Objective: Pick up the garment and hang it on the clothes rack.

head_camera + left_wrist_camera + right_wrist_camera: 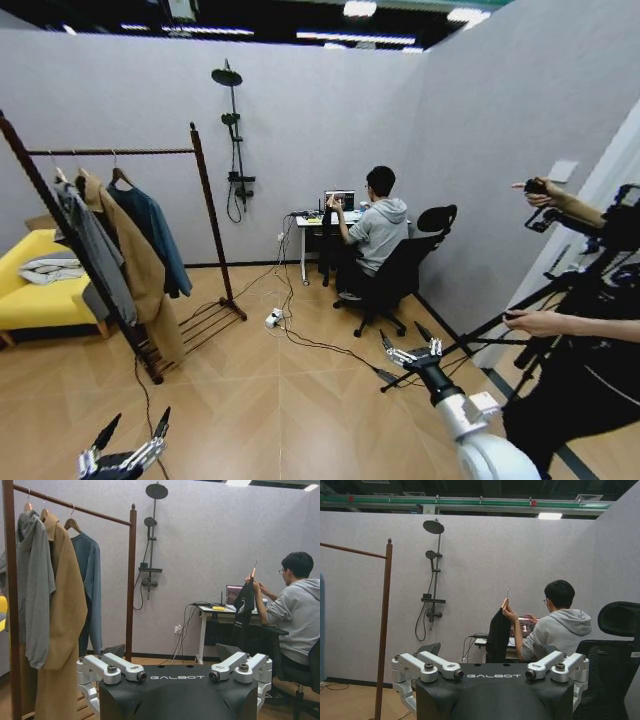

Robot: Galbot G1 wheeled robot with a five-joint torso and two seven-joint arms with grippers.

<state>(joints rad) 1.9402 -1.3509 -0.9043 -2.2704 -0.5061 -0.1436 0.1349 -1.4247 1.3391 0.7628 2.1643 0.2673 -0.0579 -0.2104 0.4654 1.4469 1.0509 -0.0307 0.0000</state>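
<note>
**Black garment held up at the desk, both grippers empty and apart from the rack**

While the seated person's hand point(505, 611) holds the garment point(498, 632) up by its hanger beside the desk point(318, 222), far across the floor from the clothes rack point(208, 215), neither arm touches anything. The garment hangs dark and limp from that hand, its metal hook pointing upward. The clothes rack stands at the left of the room in the head view, its rail carrying a grey garment point(35, 585), a long tan coat point(62, 610) and a teal-blue jacket point(90, 587), side by side. The left gripper point(130, 440) sits low in front of the rack, near the bottom edge of the head view, fingers spread wide and holding nothing. The right gripper point(408, 348) is raised well to the right of the rack, pointing toward the desk, its fingers likewise spread wide and empty.
</note>
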